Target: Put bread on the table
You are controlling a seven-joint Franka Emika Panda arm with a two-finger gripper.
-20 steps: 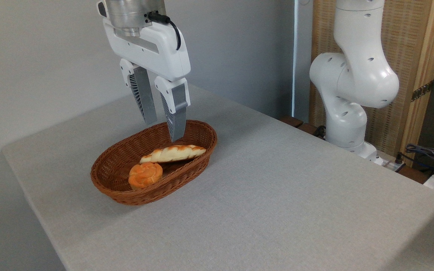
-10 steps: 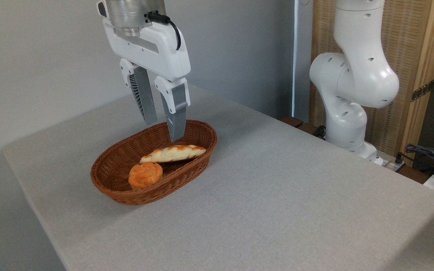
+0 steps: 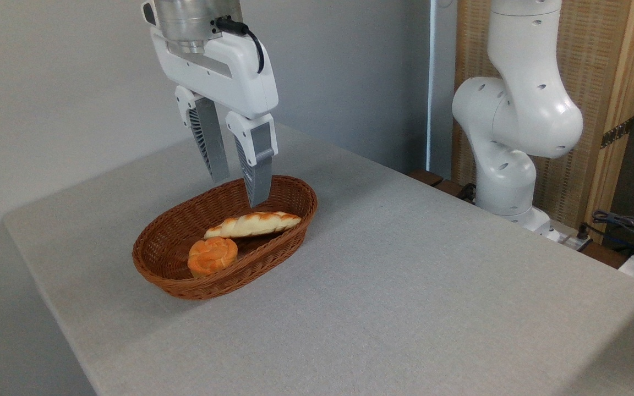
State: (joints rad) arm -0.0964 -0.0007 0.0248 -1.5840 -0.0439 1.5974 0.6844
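Golden-crusted bread (image 3: 253, 224) is lying just below the open, empty gripper (image 3: 238, 191), its long axis running left-right in the basket (image 3: 154, 258).

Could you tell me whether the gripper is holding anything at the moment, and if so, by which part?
Nothing is held. The gripper is open and empty above the basket, where the bread lies untouched.
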